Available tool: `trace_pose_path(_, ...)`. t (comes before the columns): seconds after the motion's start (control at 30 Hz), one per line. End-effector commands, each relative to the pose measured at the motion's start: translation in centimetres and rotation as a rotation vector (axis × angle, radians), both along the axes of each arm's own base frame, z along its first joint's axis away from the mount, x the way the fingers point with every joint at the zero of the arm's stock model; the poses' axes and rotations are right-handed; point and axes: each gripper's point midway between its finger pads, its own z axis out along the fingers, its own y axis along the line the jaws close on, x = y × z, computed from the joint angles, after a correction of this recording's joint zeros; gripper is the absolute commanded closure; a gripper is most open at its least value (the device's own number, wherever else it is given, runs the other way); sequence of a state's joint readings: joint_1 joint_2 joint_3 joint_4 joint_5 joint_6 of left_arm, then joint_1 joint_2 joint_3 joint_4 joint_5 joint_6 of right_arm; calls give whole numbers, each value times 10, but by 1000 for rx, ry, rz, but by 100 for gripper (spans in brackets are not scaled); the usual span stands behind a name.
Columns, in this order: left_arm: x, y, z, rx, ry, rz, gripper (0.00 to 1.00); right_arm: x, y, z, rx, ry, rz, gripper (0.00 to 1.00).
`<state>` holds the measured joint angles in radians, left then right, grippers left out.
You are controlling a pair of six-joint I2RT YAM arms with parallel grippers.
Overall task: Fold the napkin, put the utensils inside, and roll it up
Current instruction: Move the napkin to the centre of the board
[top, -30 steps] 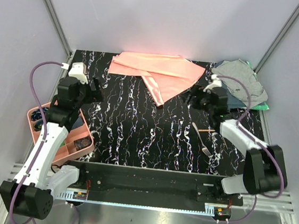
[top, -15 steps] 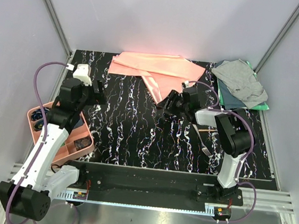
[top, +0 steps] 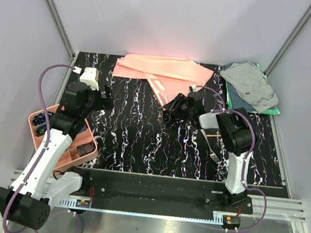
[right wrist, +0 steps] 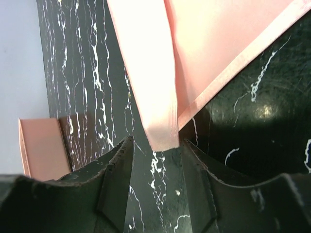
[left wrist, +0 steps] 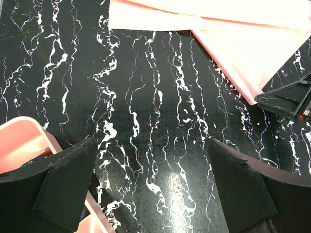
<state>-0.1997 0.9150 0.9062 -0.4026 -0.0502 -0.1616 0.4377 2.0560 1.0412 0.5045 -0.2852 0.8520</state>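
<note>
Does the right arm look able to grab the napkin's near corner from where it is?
Probably yes: the right end effector is open and lined up on the napkin corner, with nothing in between.

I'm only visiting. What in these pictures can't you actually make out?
- Napkin tip: top view, the right arm covers it; the right wrist view shows it between the open jaws, contact unclear.
- Tray contents: top view, the left arm overlaps them; too small and dark.
- Utensils: top view, the right arm crosses them; count unclear.
- Green cloth: top view, mostly under the grey cloth.
</note>
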Motion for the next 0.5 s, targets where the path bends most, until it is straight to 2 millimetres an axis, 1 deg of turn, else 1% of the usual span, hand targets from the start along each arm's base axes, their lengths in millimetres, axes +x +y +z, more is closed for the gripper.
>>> trace_pose_path(0.0,1,2,12,15,-54,8,1,17,0,1,6,-25,-57,48)
trace_pose_path(0.27,-1,-2,14,13,-57,-14,1,18,-13,-17,-41,-15,-119,56)
trace_pose_path(0.37,-2,-3,16,12,-66,-20,1,20,-16,-17,-47,-24,-134,73)
trace_pose_path(0.4,-2,-4,16,10,-65,-27,1,20,-17,-17,-49,-24,-137,81)
trace_pose_path(0.43,-2,-6,17,10,-67,-37,2,20,-18,-14,-49,-32,-142,84)
trace_pose_path(0.47,-3,-7,18,6,-69,-46,4,19,-21,-16,-62,-35,-145,88)
